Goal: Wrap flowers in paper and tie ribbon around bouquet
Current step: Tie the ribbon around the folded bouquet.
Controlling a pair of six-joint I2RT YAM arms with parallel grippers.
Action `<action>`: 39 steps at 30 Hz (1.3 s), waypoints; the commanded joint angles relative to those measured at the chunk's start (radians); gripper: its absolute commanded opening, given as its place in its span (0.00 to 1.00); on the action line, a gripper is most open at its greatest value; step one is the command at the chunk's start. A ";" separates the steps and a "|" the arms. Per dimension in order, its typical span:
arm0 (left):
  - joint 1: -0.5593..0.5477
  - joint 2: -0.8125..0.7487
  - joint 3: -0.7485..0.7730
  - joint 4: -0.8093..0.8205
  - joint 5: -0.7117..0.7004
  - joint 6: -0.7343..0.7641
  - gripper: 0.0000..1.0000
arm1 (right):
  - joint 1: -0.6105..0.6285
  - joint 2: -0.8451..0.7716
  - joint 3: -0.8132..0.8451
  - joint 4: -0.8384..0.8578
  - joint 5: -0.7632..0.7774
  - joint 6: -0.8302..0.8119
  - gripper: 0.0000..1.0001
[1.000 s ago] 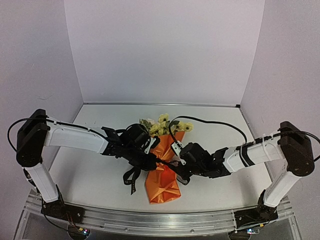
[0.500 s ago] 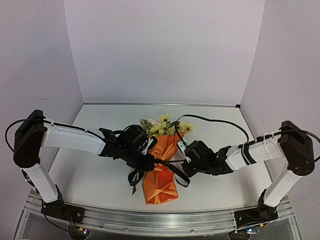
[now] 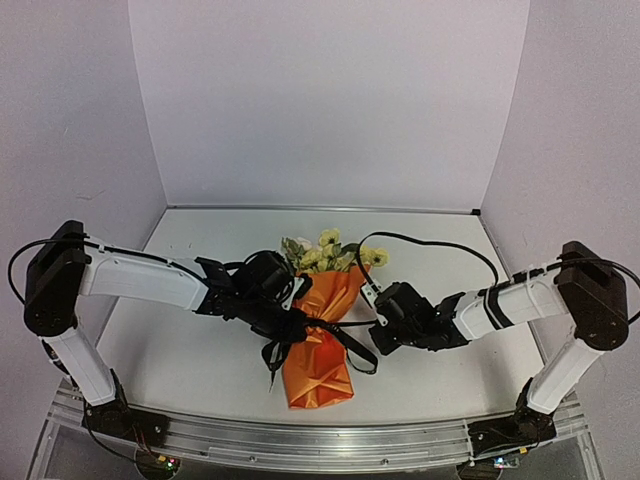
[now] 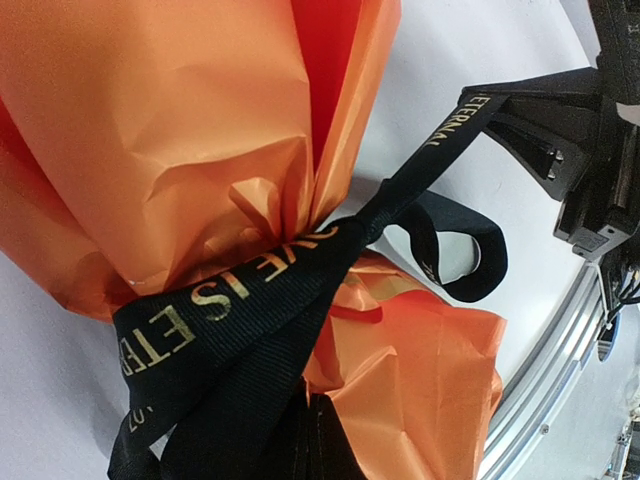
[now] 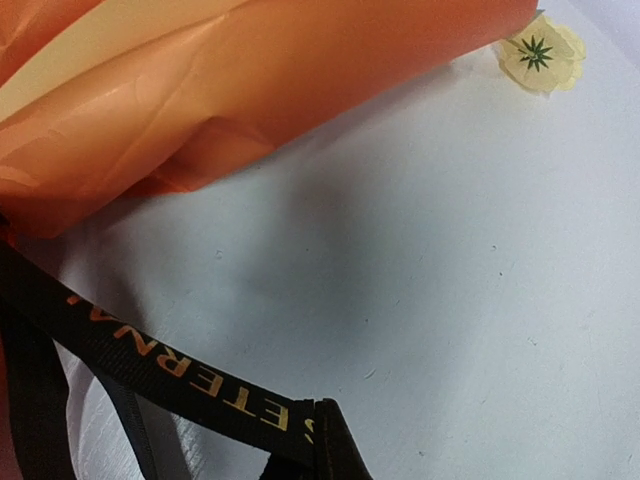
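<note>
Bouquet lies on the table between the two arms, flowers at the far end, closed tail of the cone toward the near edge. Paper is pinched in at the waist, where the ribbon wraps round and crosses itself (gold lettering facing up).

Left gripper: jaws closed on the ribbon just left of the crossing. Right gripper: jaws closed on the other strand, which runs taut from the waist out to the right. A slack loop lies beside that strand.

Step in hand, by my reading: cinching the tie. To do it well, draw the two strands apart evenly, in opposite directions and low to the table, so the crossing seats at the waist and does not slide toward the tail. Pull gently — the thin paper looks apt to tear, and a lopsided pull would likely drag or roll the bouquet. Whether a full knot is formed yet, I cannot tell.
</note>
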 commanded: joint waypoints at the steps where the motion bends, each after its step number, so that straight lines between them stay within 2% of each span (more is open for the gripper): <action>1: 0.000 -0.046 -0.013 -0.007 -0.018 -0.015 0.00 | -0.018 -0.038 -0.016 -0.004 0.042 -0.009 0.00; 39: 0.001 -0.055 -0.026 -0.004 -0.016 -0.007 0.00 | -0.097 -0.093 -0.102 -0.019 0.103 -0.030 0.00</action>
